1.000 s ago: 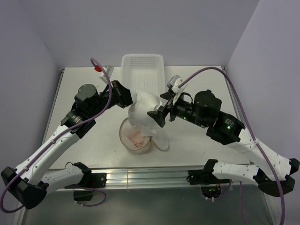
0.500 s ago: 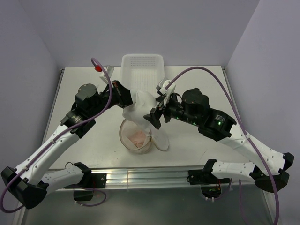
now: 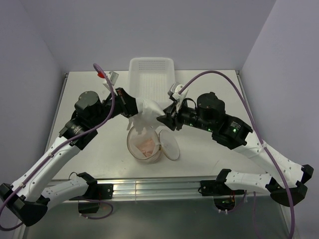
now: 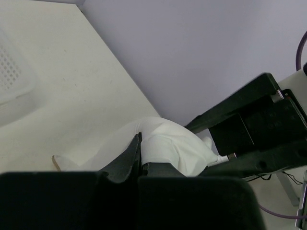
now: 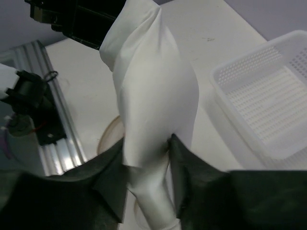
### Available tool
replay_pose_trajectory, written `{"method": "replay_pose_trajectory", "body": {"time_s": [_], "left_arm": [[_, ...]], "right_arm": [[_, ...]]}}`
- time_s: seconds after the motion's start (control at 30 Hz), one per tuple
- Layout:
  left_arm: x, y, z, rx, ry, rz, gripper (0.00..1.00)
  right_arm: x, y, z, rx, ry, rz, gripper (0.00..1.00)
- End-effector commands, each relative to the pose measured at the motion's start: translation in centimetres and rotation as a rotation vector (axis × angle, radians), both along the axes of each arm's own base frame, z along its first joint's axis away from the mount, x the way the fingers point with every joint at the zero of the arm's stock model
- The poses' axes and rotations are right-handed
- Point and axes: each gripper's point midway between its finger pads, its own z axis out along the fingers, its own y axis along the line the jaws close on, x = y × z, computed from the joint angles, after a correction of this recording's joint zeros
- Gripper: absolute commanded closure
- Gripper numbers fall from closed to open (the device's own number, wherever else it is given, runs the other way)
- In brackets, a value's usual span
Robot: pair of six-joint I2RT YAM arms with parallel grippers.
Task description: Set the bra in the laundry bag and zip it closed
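Tabletop (image 3: pixel 214 87) in pale cream carries everything, with both arms bent inward from its near edge so their wrists meet over the middle. The left arm (image 3: pixel 60 144) angles up and to the right. The right arm (image 3: pixel 244 139) folds back toward the left, its purple cable looping overhead. A white perforated basket (image 3: pixel 152 74) sits at the far edge, just behind the two wrists. Nearer the bases stands the laundry bag (image 3: pixel 135 149), its mouth open and its round lid (image 3: pixel 170 145) flopped out to the right.

The bra (image 3: pixel 147 112) hangs bunched in the air between the grippers, above the bag's mouth; whether it touches the rim is unclear. The left gripper (image 4: pixel 140 155) has its jaws pinched closed on one end of the cloth. The right gripper (image 5: pixel 146 160) is closing on the bra's lower fold between its dark fingers (image 5: pixel 112 165).
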Motion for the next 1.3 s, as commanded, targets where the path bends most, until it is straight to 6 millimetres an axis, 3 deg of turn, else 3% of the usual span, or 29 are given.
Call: {"method": "replay_pose_trajectory", "body": {"time_s": [0.0,0.1,0.23,0.27,0.3,0.4,0.53,0.6,0.73,0.83,1.03,1.07,1.2,1.27], "left_arm": [[-1.7,0.3,3.7,-0.045,-0.096,-0.048,1.00],[-1.9,0.4,3.5,-0.045,-0.098,-0.052,1.00],[-2.0,0.4,3.0,-0.018,-0.105,-0.063,0.98],[-2.2,0.5,3.0,-0.011,-0.114,-0.064,0.93],[-2.3,0.6,2.8,-0.004,-0.117,-0.062,0.78],[-2.3,1.5,2.6,0.027,-0.142,-0.022,0.51],[-2.2,4.1,1.5,0.083,-0.138,0.096,0.33],[-1.8,6.4,1.5,0.102,-0.150,0.219,0.33],[-2.0,10.7,0.1,0.122,-0.119,0.412,0.44],[-1.7,12.7,-3.0,0.166,-0.046,0.514,0.50],[-2.1,11.4,-9.3,0.208,0.108,0.460,0.49],[-2.1,11.2,-10.9,0.214,0.145,0.456,0.48],[-2.0,10.5,-14.0,0.210,0.208,0.443,0.44],[-1.7,10.4,-16.0,0.235,0.247,0.450,0.44]], "right_arm": [[-0.9,-0.1,1.9,0.087,-0.023,0.060,0.63],[-1.2,-0.4,2.5,0.119,-0.002,0.080,0.81],[-1.3,-0.7,3.1,0.162,0.005,0.096,0.95],[-1.2,-0.9,3.2,0.177,0.029,0.084,0.96],[-0.9,-1.0,3.2,0.179,0.035,0.072,0.99],[-0.3,-1.5,3.7,0.216,0.059,0.049,1.00],[0.5,-2.3,4.5,0.255,0.076,0.003,1.00],[0.3,-2.6,5.8,0.302,0.059,0.003,1.00],[-0.4,-2.8,7.3,0.338,0.063,0.013,1.00],[-1.4,-3.1,8.4,0.364,0.064,0.043,1.00],[-3.1,-3.5,8.6,0.379,0.112,0.070,1.00],[-3.2,-3.5,8.3,0.377,0.122,0.073,1.00],[-3.1,-3.3,6.8,0.388,0.172,0.059,1.00],[-2.9,-2.8,5.1,0.378,0.212,0.061,1.00]]}}
